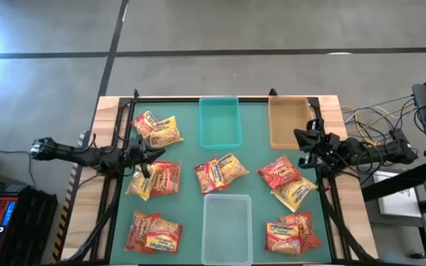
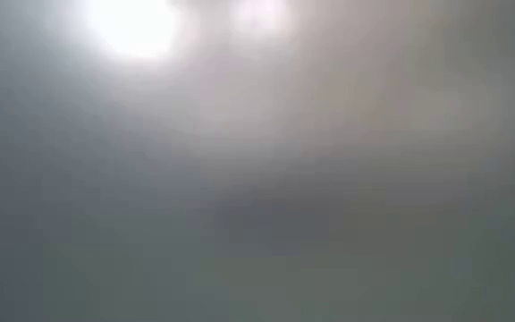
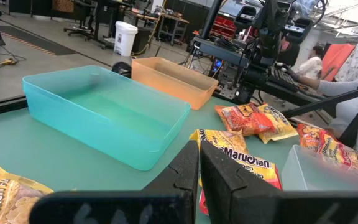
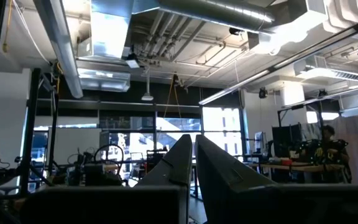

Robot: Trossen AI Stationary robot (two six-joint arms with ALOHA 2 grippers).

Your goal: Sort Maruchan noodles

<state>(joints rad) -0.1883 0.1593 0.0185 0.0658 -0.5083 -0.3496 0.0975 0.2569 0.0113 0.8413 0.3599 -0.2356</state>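
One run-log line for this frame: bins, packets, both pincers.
bins: teal bin, tan bin, clear bin all empty | noodle packets: scattered on mat | left pincer: shut, empty | right pincer: shut, empty

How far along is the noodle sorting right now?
Nothing looks sorted yet: the teal bin, tan bin and clear bin all look empty. Neither the left gripper nor the right gripper holds anything. All the noodle packets remain scattered on the green mat.
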